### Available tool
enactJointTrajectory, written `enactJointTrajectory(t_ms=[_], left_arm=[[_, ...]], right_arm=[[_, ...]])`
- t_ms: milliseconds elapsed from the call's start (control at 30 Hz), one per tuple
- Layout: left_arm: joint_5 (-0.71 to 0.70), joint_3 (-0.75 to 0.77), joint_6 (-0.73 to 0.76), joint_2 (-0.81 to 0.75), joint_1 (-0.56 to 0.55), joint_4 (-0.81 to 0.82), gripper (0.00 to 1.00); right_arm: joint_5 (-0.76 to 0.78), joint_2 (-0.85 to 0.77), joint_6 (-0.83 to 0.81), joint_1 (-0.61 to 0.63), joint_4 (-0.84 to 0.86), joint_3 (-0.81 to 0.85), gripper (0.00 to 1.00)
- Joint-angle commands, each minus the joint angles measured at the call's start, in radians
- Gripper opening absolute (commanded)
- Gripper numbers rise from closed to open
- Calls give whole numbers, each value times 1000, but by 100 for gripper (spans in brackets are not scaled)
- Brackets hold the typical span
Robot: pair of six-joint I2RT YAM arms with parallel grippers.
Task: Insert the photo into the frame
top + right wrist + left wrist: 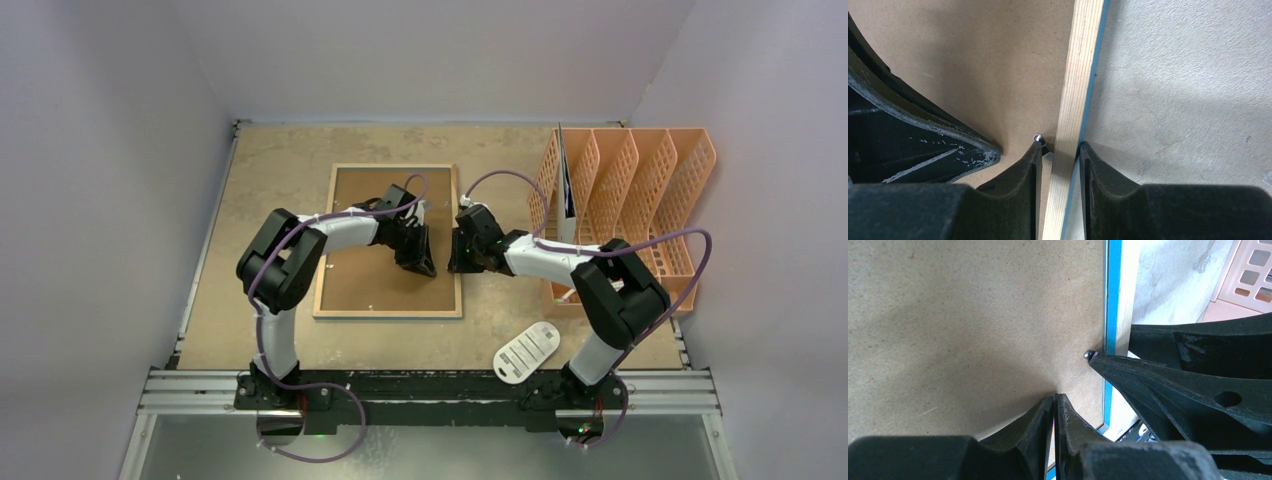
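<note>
Right wrist: fingers astride frame edge

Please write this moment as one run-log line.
left gripper: shut, tips on backing board | right gripper: straddling frame edge | photo: not visible

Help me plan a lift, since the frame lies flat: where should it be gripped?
Grip the frame by its thin right side rail from above, one jaw inside over the brown board, one outside over the table. Lying face down, that narrow raised wood strip is likely the only part the jaws can span.
</note>
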Motion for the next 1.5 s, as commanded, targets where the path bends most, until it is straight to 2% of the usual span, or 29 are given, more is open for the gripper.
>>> enactJointTrajectory(t_ms=[0, 100, 300, 467, 533, 700, 967, 1233, 1467], left_arm=[[-320, -109, 117, 211, -39, -91, 15], [-309, -108, 117, 197, -39, -85, 15], [-288, -101, 117, 158, -39, -77, 16], [-266, -83, 108, 71, -36, -73, 20], [-259, -68, 101, 30, -30, -74, 23], [-255, -45, 66, -61, -9, -64, 31], [-270, -63, -7, -137, 82, -25, 33], [-235, -18, -6, -77, 112, 3, 33], [-232, -5, -13, -41, 113, 42, 32]], right_arm=[[26, 24, -28, 2, -18, 16, 6], [64, 23, -38, 2, 7, 20, 0], [74, -12, -45, 2, 33, 23, 2], [72, -51, 10, -5, -8, 75, 39], [78, -56, 25, -10, -20, 106, 46], [120, -24, 56, -30, -45, 202, 55], [233, 158, 40, -60, -108, 413, 58], [266, 361, 5, -102, -151, 612, 60], [306, 453, 8, -121, -150, 693, 59]])
